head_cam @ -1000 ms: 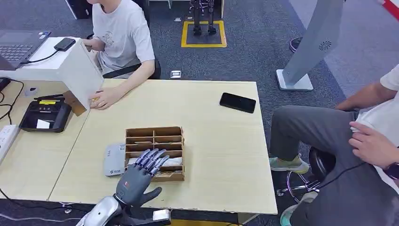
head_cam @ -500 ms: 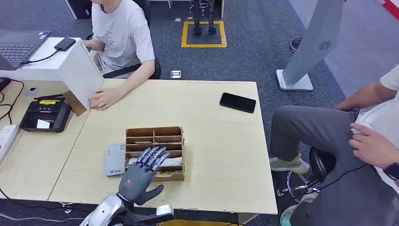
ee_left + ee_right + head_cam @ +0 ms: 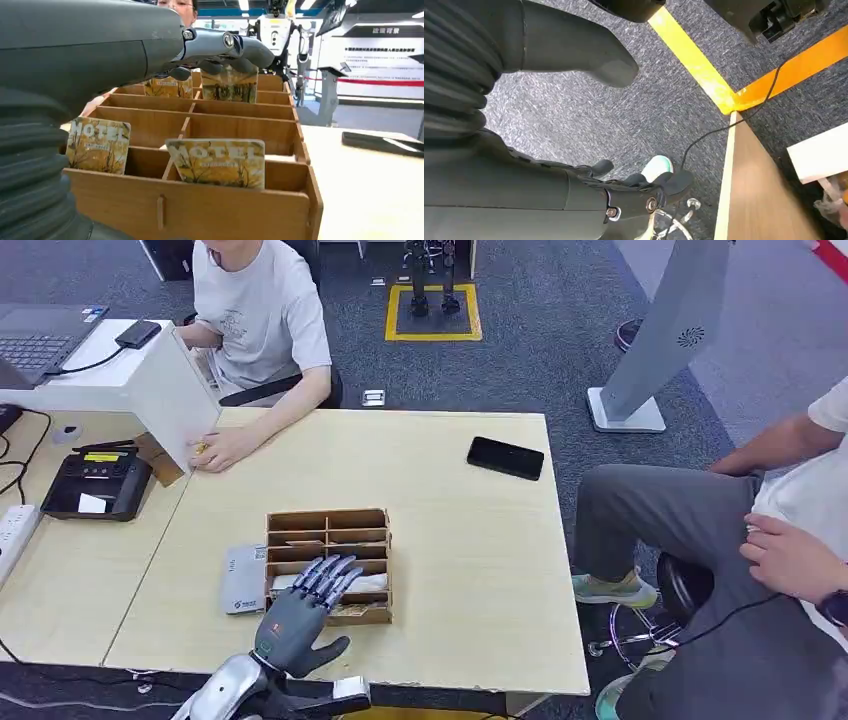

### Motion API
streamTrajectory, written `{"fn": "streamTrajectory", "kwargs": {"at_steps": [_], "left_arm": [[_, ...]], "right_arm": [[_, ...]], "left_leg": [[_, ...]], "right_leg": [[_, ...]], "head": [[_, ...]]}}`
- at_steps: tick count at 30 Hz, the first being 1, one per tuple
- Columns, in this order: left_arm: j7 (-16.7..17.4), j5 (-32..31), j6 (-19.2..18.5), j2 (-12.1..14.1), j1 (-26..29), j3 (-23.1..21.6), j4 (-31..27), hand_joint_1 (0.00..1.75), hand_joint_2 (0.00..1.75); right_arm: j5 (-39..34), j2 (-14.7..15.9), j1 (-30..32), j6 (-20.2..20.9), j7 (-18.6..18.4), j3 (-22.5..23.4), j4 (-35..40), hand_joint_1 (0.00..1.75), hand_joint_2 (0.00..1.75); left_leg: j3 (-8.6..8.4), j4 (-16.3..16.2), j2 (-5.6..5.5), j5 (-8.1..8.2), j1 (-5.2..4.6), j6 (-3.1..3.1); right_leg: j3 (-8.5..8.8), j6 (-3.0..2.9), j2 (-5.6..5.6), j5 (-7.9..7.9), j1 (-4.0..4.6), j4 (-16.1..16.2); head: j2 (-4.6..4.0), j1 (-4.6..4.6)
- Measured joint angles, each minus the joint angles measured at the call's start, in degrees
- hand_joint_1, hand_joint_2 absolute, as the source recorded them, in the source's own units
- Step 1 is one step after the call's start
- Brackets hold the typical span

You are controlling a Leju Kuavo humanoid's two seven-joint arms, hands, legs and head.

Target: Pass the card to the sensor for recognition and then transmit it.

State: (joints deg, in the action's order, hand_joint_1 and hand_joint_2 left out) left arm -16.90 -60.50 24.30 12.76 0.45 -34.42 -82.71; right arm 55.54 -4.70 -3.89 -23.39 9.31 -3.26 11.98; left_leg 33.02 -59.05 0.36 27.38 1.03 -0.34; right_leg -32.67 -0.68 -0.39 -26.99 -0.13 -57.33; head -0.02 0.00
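Left hand (image 3: 300, 615) hovers over near rows of wooden card box (image 3: 330, 523), fingers spread and stretched forward, holding nothing. Right hand (image 3: 574, 195) hangs low over carpet, fingers loosely extended, thumb apart, nothing in it.

Cards stand upright in box slots; nearest card (image 3: 216, 162) leans in the near right compartment, another card (image 3: 97, 145) in the near left one. More stand in farther rows under the fingertips (image 3: 240, 47).

Judged: card is thin, light, stiff, glossy so likely slippery; best pinched by the top edge sticking above the divider, thumb one face, finger the other. Little edge shows, and the dividers crowd the fingers.

Sensor, probably the grey flat device (image 3: 243, 580), lies touching or just beside the box's left side. Black phone (image 3: 505, 457) far right on table (image 3: 470, 570), well apart. Person's hand (image 3: 222, 449) rests at far left table edge by a white box (image 3: 160, 380). Black terminal (image 3: 97, 485) on the left desk. Second person sits right of the table.
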Motion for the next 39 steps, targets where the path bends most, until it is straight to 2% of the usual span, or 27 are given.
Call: {"fn": "streamTrajectory", "kwargs": {"at_steps": [1,2,6,15,18,20,26,27,30,36,39], "left_arm": [[0.02,-0.15,-0.52,0.09,-0.01,0.00,0.13,1.52,1.75],[0.02,-0.17,-1.11,0.26,-0.03,0.00,0.24,1.75,1.75],[0.02,-0.15,-2.51,1.09,-0.03,0.00,0.70,1.75,1.75],[0.00,-0.15,-2.71,1.79,-0.95,0.00,0.94,1.75,1.75],[0.00,-0.15,-2.71,1.90,-1.02,0.00,0.94,1.59,1.75],[0.00,-0.15,-2.71,1.90,-1.02,0.00,0.94,1.57,1.75],[0.02,-0.15,-2.73,1.90,-1.02,0.00,0.94,1.64,1.75],[0.02,-0.15,-2.73,1.90,-1.01,0.00,0.94,1.75,1.75],[0.02,-0.15,-2.75,1.92,-1.01,0.00,0.96,1.66,1.75],[0.00,0.72,-2.99,2.30,-1.24,0.00,0.94,1.75,1.75],[0.00,1.93,-3.41,3.56,-1.57,0.04,0.33,1.75,1.75]], "right_arm": [[0.00,0.00,0.00,0.00,-0.02,0.02,0.00,0.00,1.75],[0.00,0.02,0.00,0.00,0.00,0.02,0.00,0.00,1.75],[0.02,0.00,0.00,-0.02,0.26,0.07,0.13,0.00,1.75],[0.07,0.00,-0.04,-0.02,0.33,0.11,0.22,0.00,1.75],[0.02,0.00,-0.05,-0.02,0.35,0.15,0.22,0.00,1.75],[0.00,0.02,-0.04,-0.04,0.35,0.20,0.22,0.00,1.75],[-0.02,0.00,-0.06,-0.07,0.44,0.24,0.24,0.00,1.75],[-0.02,0.00,-0.08,-0.09,0.44,0.24,0.24,0.00,1.75],[0.00,0.00,-0.09,-0.11,0.52,0.26,0.24,0.00,1.75],[0.00,0.00,-0.10,-0.04,0.52,0.26,0.24,0.00,1.75],[0.31,0.00,-0.12,0.04,0.61,0.50,0.24,0.00,1.75]], "left_leg": [[0.00,0.00,0.00,0.00,0.00,0.00],[0.00,0.00,0.00,0.00,0.00,0.00],[0.00,0.00,0.00,0.00,0.00,0.00],[0.00,0.00,0.01,0.00,0.00,0.00],[0.00,0.00,0.00,0.00,0.00,0.00],[0.00,0.00,0.00,0.00,0.00,0.00],[0.00,0.00,0.00,0.00,0.00,0.00],[0.00,0.00,0.00,0.00,0.00,0.00],[0.00,0.00,0.00,0.00,0.00,0.00],[-0.01,0.00,0.00,0.00,0.01,0.00],[-0.03,0.00,0.02,-0.01,0.04,-0.01]], "right_leg": [[0.00,0.00,0.00,0.00,0.00,0.00],[0.00,0.00,0.00,0.00,0.00,0.00],[0.00,0.00,0.00,0.00,0.00,0.00],[0.01,0.00,0.00,0.00,0.00,0.00],[0.01,0.00,0.00,0.00,0.00,0.00],[0.01,0.00,0.00,0.00,0.00,0.00],[0.01,0.00,0.00,0.00,0.00,0.00],[0.01,0.00,0.00,0.00,0.00,0.00],[0.01,0.00,0.00,0.00,0.00,0.00],[0.01,0.00,0.00,0.00,0.00,0.00],[0.01,-0.01,0.02,0.00,0.03,-0.01]], "head": [[0.00,0.00],[0.00,0.00],[0.00,-0.02],[0.00,0.00],[0.00,0.00],[0.00,0.00],[0.00,0.00],[0.00,0.00],[0.00,-0.02],[0.00,0.00],[0.00,0.00]]}}
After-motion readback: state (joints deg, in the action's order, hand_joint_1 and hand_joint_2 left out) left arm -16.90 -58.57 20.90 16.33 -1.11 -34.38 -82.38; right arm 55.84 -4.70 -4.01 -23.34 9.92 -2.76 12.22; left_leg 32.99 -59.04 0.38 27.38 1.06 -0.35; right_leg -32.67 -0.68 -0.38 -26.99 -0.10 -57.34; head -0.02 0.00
